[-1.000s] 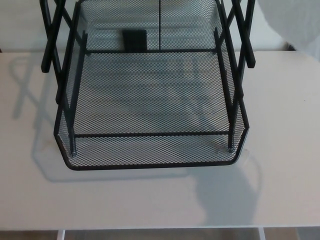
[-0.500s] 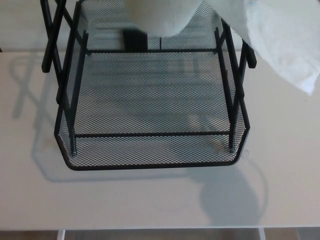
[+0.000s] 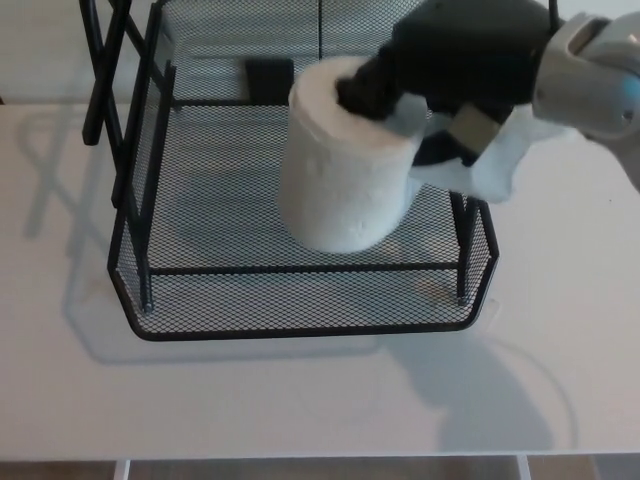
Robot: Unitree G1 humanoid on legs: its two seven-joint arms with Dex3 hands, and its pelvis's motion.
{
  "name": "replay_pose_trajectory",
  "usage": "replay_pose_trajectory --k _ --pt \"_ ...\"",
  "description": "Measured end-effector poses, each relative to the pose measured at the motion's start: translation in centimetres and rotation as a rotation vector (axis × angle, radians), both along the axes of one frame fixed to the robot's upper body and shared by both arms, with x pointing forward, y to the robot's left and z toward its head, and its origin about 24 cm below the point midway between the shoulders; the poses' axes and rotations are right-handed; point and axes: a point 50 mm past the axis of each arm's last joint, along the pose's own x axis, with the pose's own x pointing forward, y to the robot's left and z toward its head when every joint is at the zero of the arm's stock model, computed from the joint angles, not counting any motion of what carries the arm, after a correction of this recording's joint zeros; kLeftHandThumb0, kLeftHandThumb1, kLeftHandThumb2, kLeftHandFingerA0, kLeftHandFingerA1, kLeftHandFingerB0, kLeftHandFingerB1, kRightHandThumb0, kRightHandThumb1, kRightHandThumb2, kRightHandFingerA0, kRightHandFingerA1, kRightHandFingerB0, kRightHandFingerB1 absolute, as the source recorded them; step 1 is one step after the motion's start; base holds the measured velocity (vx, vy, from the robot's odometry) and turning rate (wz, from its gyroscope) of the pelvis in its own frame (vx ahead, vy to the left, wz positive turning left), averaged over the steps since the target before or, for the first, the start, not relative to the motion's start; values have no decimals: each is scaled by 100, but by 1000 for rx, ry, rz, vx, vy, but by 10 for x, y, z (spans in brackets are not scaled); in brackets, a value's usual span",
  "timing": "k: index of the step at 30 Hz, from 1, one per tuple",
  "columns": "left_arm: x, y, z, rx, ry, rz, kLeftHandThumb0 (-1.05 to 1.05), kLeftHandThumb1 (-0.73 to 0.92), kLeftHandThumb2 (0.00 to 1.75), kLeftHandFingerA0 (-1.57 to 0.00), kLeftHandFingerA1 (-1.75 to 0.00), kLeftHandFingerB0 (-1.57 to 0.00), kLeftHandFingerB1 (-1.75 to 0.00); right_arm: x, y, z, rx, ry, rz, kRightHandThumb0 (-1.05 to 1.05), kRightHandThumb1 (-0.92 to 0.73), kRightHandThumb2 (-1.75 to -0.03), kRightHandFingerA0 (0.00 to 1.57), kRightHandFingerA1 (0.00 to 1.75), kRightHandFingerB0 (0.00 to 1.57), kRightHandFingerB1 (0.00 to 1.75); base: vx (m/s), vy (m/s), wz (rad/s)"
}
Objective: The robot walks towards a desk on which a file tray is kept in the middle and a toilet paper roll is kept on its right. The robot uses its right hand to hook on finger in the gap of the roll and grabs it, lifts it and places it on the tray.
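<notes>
A white toilet paper roll point(image 3: 345, 175) hangs upright over the right half of the black mesh file tray point(image 3: 300, 310) in the head view. My right hand point(image 3: 440, 70) comes in from the upper right, with one finger hooked into the roll's core hole and the others against its side. A loose tail of paper point(image 3: 490, 165) trails off to the right, over the tray's right wall. I cannot tell whether the roll's bottom touches the tray's mesh floor. My left hand does not show.
The tray stands in the middle of a pale desk point(image 3: 560, 320), whose front edge runs along the bottom of the picture. Black uprights point(image 3: 105, 70) of the tray's frame rise at its back left and right. A small black block point(image 3: 270, 75) sits behind the tray.
The roll has come down from the top of the picture into the tray's right half, and my right hand holding it has come into view. The tray and desk have not moved.
</notes>
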Motion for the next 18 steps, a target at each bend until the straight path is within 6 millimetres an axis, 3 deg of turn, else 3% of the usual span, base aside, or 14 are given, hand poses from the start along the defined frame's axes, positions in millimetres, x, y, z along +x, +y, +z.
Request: replay_pose_trajectory --k 3,5,6,7,8,9,10,11,12,13,15,16,17,18 --pt "0 -1 0 0 -4 -15 -73 84 65 -40 -59 -30 -50 -1 0 1 -8 14 -2 -20 -65 -79 97 133 93 84 0 0 0" --pt "0 -2 0 4 0 -30 -73 84 65 -40 -59 -30 -50 -3 1 2 -13 28 -4 -20 -65 -79 97 133 93 84 0 0 0" --pt "0 -2 0 6 1 -36 -73 83 66 -34 -59 -27 -48 -3 2 2 -15 33 -5 -25 -69 -66 100 126 83 63 0 0 0" --pt "0 -3 -1 8 4 -42 -73 83 66 -34 -59 -27 -48 -4 2 3 -19 40 -7 -25 -69 -66 100 126 83 63 0 0 0" --pt "0 -3 -1 10 6 -47 -75 69 108 -31 -64 -24 -56 -4 3 3 -24 45 -9 -30 -68 -60 97 111 61 47 0 0 0" --pt "-1 -3 -2 10 9 -50 -75 69 108 -31 -64 -24 -56 -5 3 3 -29 52 -12 -30 -68 -60 97 111 61 47 0 0 0" --pt "-1 -4 -2 11 10 -53 -73 85 65 -25 -59 -29 -49 -6 4 4 -34 60 -16 -34 -64 -59 78 77 32 36 0 0 0" --pt "-1 -4 -2 12 10 -53 -77 68 107 -28 -63 -27 -57 -6 4 4 -41 69 -21 -36 -61 -59 67 61 22 32 0 0 0" --pt "-2 -4 -2 11 11 -52 -77 68 107 -28 -63 -27 -57 -6 4 4 -47 75 -23 -36 -61 -59 67 61 22 32 0 0 0" --pt "-2 -4 -2 11 12 -52 -72 84 65 -25 -59 -30 -49 -6 4 6 -58 84 -28 -38 -60 -58 57 55 16 31 0 0 0" --pt "-3 -4 -2 11 14 -51 -72 86 65 -22 -57 -29 -48 -6 4 9 -74 94 -36 -42 -57 -57 46 55 9 33 0 0 0" --pt "-3 -4 -2 11 15 -51 -75 68 106 -24 -60 -28 -57 -6 4 10 -77 95 -37 -44 -55 -57 42 56 8 32 0 0 0" --pt "-4 -3 -3 10 17 -50 -70 86 66 -25 -55 -31 -43 -6 5 14 -90 100 -44 -46 -55 -56 38 57 12 37 0 0 0" --pt "-4 -3 -3 10 18 -48 -70 86 66 -22 -56 -31 -45 -5 5 15 -95 101 -45 -52 -43 -78 33 62 9 46 0 0 0"
